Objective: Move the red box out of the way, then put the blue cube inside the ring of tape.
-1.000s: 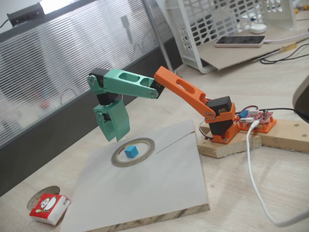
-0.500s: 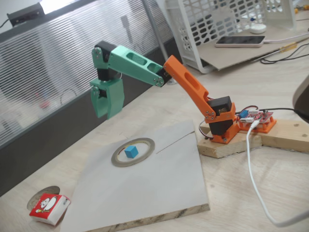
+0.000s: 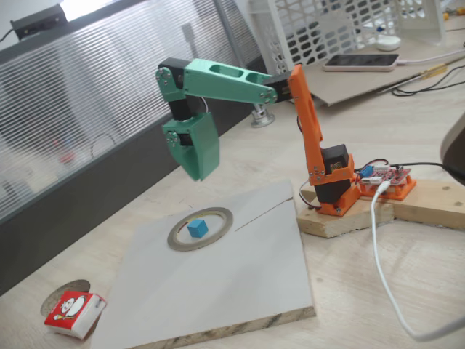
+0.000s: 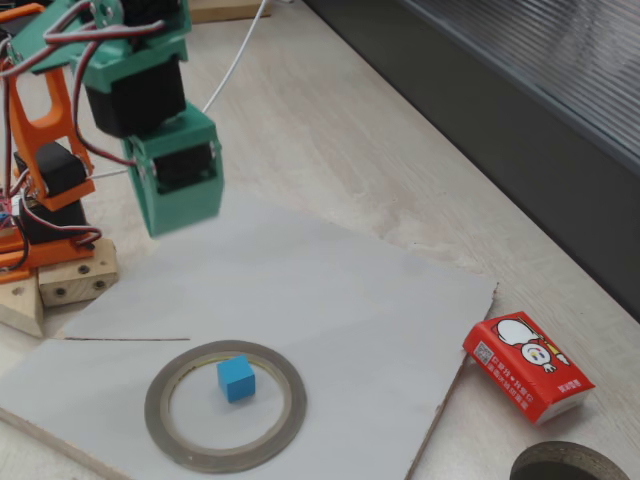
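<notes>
With the blue cube (image 4: 236, 378) inside the ring of tape (image 4: 226, 404) and the red box (image 4: 527, 366) well aside, we lift the empty gripper (image 4: 178, 206), jaws apparently pressed together, up and back toward the base.

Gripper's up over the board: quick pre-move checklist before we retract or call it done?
1. Blue cube inside the ring of tape, apart from its wall: ok.
2. Ring of tape flat on the grey board: ok.
3. Red box off the board, beside the round tabletop hole: ok.
4. Gripper in the air above the cube and ring, touching neither: ok.
5. Gripper empty: ok.
6. White cable lies beside the base, away from the board: ok.
</notes>
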You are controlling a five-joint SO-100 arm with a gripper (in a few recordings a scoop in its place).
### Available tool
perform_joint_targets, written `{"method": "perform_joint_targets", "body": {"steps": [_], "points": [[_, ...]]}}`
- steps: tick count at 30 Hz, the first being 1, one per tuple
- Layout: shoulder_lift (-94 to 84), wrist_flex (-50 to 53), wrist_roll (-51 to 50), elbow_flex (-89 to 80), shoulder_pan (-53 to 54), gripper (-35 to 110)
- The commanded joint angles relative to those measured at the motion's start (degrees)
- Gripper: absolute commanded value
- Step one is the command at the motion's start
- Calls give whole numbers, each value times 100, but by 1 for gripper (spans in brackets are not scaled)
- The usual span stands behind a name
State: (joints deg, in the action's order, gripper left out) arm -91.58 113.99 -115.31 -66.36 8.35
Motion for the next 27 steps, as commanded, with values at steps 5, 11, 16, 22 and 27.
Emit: {"method": "perform_joint_targets", "body": {"steps": [5,11,16,22,27], "points": [[-1178,105,-62,-1143,-492,0],[-2479,105,-62,-3340,-1310,0],[-3472,35,-62,-4667,-1679,0],[-4658,35,-53,-5379,-1679,0],[-4799,35,-53,-6161,-1688,0]]}}
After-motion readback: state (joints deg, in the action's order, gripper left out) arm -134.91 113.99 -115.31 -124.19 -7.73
